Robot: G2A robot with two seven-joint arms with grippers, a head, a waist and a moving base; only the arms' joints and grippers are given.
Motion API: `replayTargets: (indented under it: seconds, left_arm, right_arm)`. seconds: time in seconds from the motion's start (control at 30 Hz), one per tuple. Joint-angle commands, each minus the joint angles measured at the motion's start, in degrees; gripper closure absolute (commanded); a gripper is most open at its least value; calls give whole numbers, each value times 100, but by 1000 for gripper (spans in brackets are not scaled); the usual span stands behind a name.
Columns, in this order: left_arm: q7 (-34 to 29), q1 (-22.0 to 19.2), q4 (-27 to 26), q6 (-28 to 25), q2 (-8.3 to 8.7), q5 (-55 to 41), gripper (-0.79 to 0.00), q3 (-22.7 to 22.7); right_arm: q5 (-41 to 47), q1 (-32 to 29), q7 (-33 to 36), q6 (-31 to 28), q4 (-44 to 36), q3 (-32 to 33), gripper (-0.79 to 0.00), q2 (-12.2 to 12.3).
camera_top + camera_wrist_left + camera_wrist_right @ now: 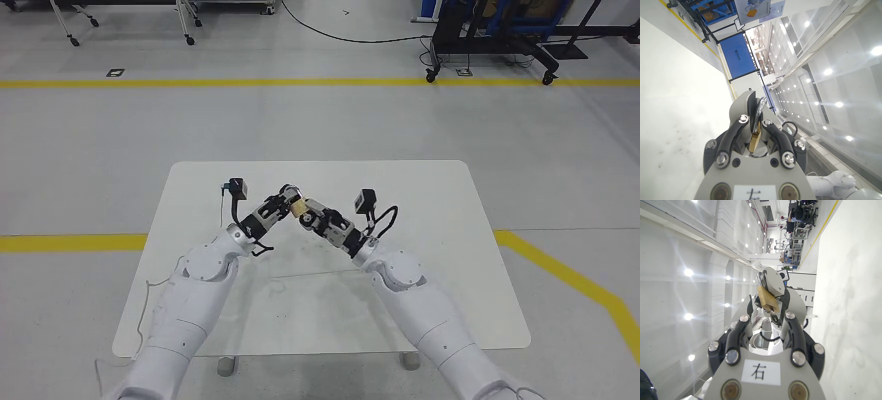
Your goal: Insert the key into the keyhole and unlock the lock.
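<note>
L arm and R arm both come up off the table (450, 230), elbows out, forearms angled inward. Their wrists point at each other, and the tips meet above the table's middle.

L gripper (758, 108): narrow, clamped on the lock (767, 299). The shackle sits between its fingers (745, 108); the brass body sticks out toward the R gripper, edge-on to the L wrist cam. The shackle (761, 105) end lies away from the R gripper and the bottom end toward it. The lock is held in the air, well clear of the tabletop.

R gripper (768, 301): faces the L gripper head-on, tips right at the lock's bottom end. Its jaws stand fairly wide, the gap much broader than the key.

Key (774, 316): silver, its head w/ hole turned flat toward the R wrist cam. It sticks out of the lock's bottom face, so the blade looks to be in the keyhole. The head sits inside the R gripper's gap, off-centre, just beside one finger (791, 313). Can't tell if that finger touches it; the other finger is clearly apart from it.
</note>
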Motion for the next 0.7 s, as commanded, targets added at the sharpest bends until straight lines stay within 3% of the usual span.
replayTargets:
  seconds: [0.0, 0.07, 0.13, 0.17, 0.53, 0.57, 0.6, 0.63, 0.67]
  left_arm:
    - [19, -7, 9, 31, 0, 19, 0, 8]
    - [41, -16, 14, 56, 1, 44, 0, 12]
    - [61, -21, 15, 60, 3, 80, 0, 14]
    - [72, -24, 13, 53, 6, 111, 0, 14]
    - [298, -7, -34, -153, 25, 619, 0, 69]
    - [302, -6, -35, -156, 26, 626, -114, 73]
    - [301, -5, -39, -164, 26, 620, -382, 74]
    - [304, -4, -42, -170, 26, 606, -785, 72]
    - [291, -1, -53, -180, 26, 577, -785, 72]
  right_arm:
    - [-134, -28, -66, -22, -67, -14, -265, 6]
    - [-202, -53, -110, -34, -110, -16, -117, 11]
    - [-242, -70, -141, -27, -137, -15, -86, 14]
    - [-269, -73, -156, -11, -140, -16, -22, 16]
    - [-327, -60, -192, 51, -128, 35, 0, 36]
    - [-325, -65, -186, 49, -132, 45, 0, 40]
    - [-332, -72, -185, 35, -136, 59, 0, 45]
    - [-336, -81, -188, 27, -141, 75, 0, 50]
    - [-312, -95, -186, 15, -150, 95, 0, 54]
